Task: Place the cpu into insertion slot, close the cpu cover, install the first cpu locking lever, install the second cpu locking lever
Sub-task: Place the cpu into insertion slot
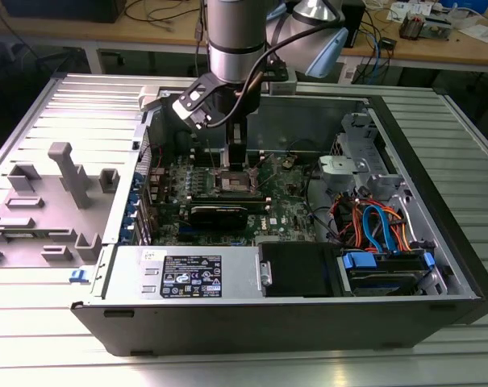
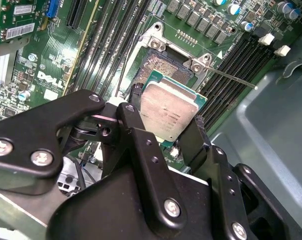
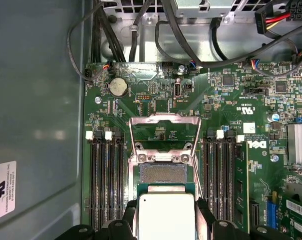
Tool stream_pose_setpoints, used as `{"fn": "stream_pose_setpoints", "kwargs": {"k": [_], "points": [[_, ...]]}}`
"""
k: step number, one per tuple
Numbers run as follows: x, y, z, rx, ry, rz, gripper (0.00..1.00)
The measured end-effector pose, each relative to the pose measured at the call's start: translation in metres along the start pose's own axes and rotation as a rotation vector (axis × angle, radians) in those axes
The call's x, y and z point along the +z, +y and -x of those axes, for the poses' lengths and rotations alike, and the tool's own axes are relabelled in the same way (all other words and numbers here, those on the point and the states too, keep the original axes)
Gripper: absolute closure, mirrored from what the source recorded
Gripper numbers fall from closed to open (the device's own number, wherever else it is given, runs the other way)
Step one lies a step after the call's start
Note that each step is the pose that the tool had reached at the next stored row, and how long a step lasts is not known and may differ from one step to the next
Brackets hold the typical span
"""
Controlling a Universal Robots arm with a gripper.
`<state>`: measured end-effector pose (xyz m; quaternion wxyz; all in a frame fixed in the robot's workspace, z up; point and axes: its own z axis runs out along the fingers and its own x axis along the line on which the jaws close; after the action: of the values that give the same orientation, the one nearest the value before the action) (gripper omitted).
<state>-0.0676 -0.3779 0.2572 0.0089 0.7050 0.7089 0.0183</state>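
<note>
Hovering over the board [image 3: 230, 100], the gripper [image 2: 165, 127] is clamped on the cpu [image 2: 169, 107]. We see the cover [image 3: 164, 131] swung back and the slot [image 3: 163, 173] contacts exposed. The chip overlaps the slot's near edge in both wrist views and is not seated.

Risks, as we judge them: a skewed or offset descent could catch the slot rim or bend contacts, and a slip would drop the chip onto them.

The cpu is pinched by opposite edges between the two fingers [image 2: 138, 140], top face bare.
</note>
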Motion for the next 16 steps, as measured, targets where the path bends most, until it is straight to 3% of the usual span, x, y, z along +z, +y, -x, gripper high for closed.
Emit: {"fn": "stream_pose_setpoints", "kwargs": {"k": [4,10,16], "points": [[0.0047,-0.0002,0.0001,0.0,-0.0002,0.0,0.45],[0.0185,-0.0007,0.0005,0.0,-0.0002,0.0,0.45],[0.02,-0.0006,0.0005,0.0,-0.0003,0.0,0.45]]}}
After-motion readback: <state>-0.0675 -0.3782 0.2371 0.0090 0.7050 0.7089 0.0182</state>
